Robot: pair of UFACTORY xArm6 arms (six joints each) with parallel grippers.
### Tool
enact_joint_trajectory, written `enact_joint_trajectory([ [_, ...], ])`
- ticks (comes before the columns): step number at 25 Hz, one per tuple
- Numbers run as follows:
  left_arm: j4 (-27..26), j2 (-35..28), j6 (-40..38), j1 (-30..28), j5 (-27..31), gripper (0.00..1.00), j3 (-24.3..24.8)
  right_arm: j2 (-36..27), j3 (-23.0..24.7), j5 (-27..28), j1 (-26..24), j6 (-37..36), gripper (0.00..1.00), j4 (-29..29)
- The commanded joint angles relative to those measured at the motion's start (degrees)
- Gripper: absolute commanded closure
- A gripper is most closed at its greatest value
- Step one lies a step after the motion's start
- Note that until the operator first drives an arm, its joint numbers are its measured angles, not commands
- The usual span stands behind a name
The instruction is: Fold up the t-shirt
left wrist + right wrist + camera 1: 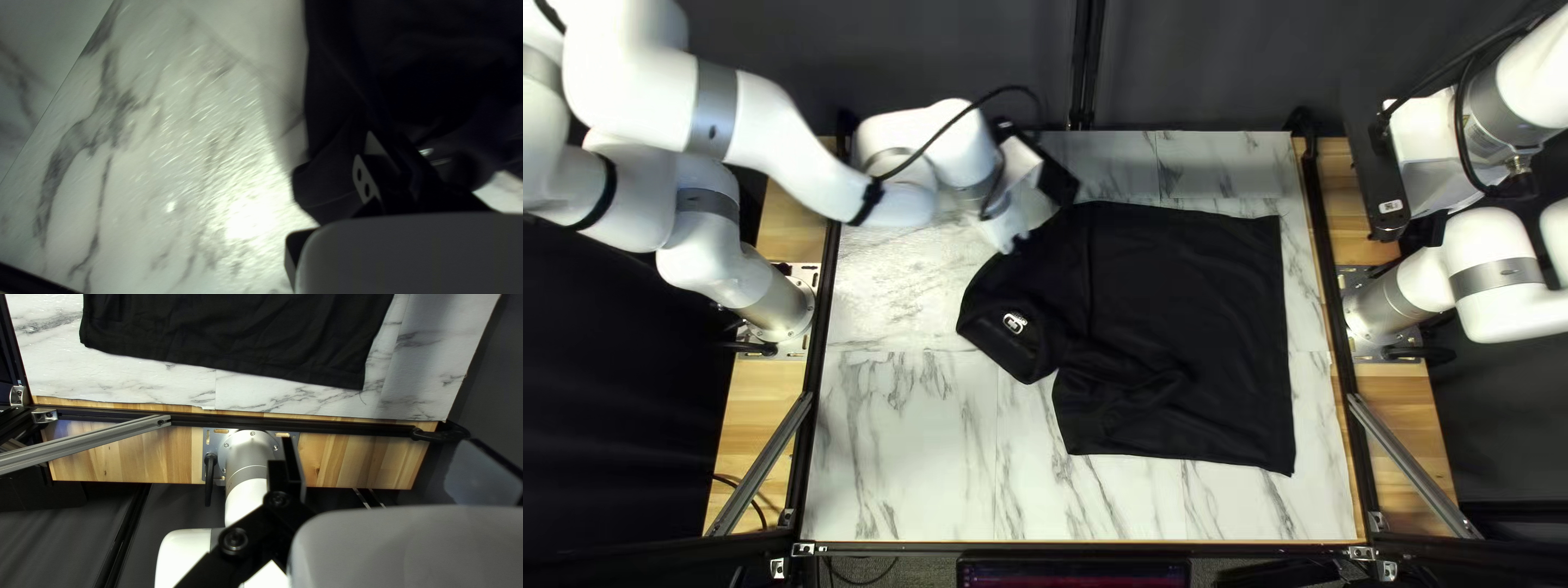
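T-shirt [1176, 327], black and partly folded, lies right of centre on the marble table [907, 441]. At its far-left edge the left gripper [1013, 238] pinches the fabric (cloth bunches around it), while the right gripper [294, 457] hangs open beyond the table's right edge.

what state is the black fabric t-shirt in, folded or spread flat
Partly folded: the black fabric t-shirt shows doubled, rumpled layers along one side, with a sleeve sticking out.

Your top left view looks down aslant over the whole tabletop [907, 441]. Your left wrist view sits close above it at the edge of the shirt [1176, 327]. Your right wrist view, farther off, faces the tabletop's side. All share the shirt.
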Motion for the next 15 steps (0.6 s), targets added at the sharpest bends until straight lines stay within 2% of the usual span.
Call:
enact_joint_trajectory([
  [1,-5.36,9.96,-1.95,0.65,4.31,1.0,-13.28,0.0,0.0,0.0,0.0,0.0,0.0,0.0],
  [11,-5.36,9.96,-1.95,0.65,4.31,0.99,-13.28,0.0,0.0,0.0,0.0,0.0,0.0,0.0],
  [15,-3.84,6.5,-5.94,-0.3,5.99,0.98,-12.49,0.0,0.0,0.0,0.0,0.0,0.0,0.0],
])
